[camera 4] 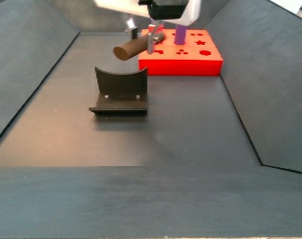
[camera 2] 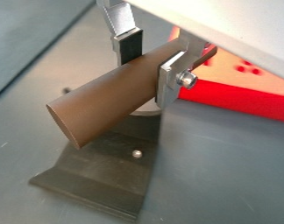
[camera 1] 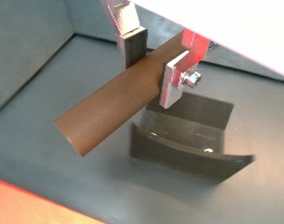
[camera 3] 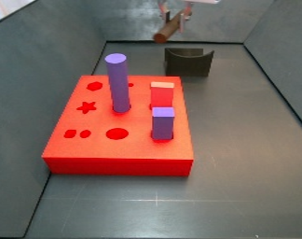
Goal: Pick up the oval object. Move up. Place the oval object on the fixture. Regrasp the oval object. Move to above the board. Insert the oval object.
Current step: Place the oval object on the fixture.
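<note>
My jaws are closed on the oval object, a smooth matt brown peg, gripped near its middle so its long axis lies about level. It hangs in the air just above the fixture, a dark bracket with a curved notch. To its right in a wrist view lies the glossy red board; I judge lowering into the notch comes next.

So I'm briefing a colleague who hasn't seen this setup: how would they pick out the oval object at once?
Start from the big red-orange board, then look past it to the dark fixture on the grey floor. Just above the fixture, the end effector is clamped on the oval object: a long, slim brown rod held about level in the air. Unlike the purple cylinder and purple block, it is off the board.
</note>
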